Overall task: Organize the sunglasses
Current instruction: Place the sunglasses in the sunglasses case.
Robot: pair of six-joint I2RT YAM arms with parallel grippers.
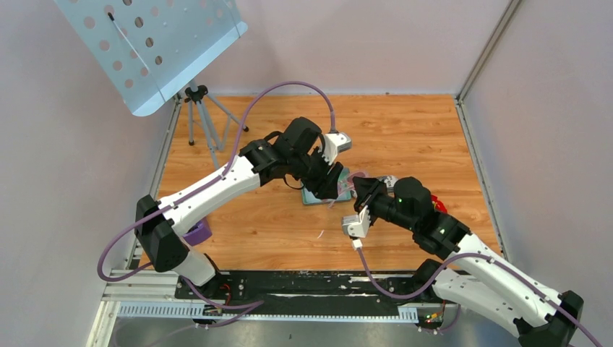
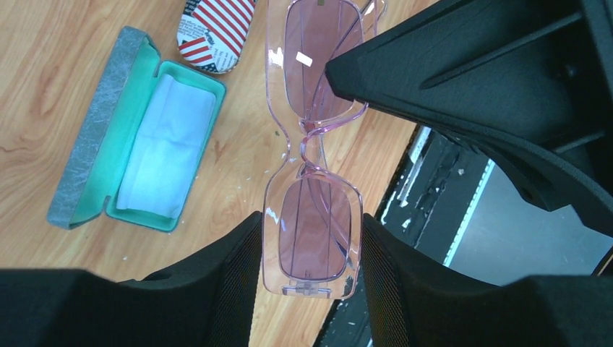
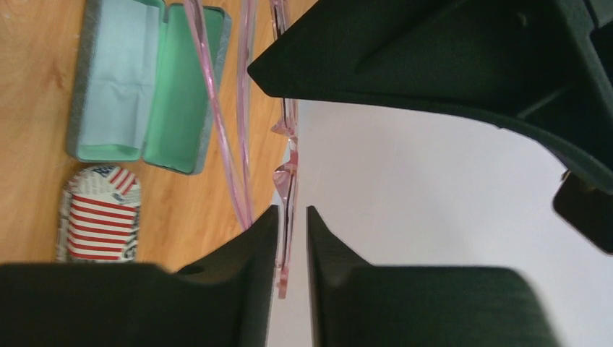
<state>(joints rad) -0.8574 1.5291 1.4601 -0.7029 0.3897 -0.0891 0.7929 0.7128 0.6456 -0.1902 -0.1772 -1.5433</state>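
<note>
Sunglasses (image 2: 316, 72): pink-tinted lenses, thick frame, held above the wooden table (image 2: 43, 58) near its middle, between both grippers.
Left gripper (image 2: 311, 246): fingers pressed on both sides of one lens, gripping it.
Right gripper (image 3: 293, 238): jaws narrow around the frame's other end; whether they grip cannot be told.
Grey case (image 2: 101, 123): open, green-lined, on the table.
Flag-patterned case (image 2: 213, 32): closed, just beside the grey case.
</note>
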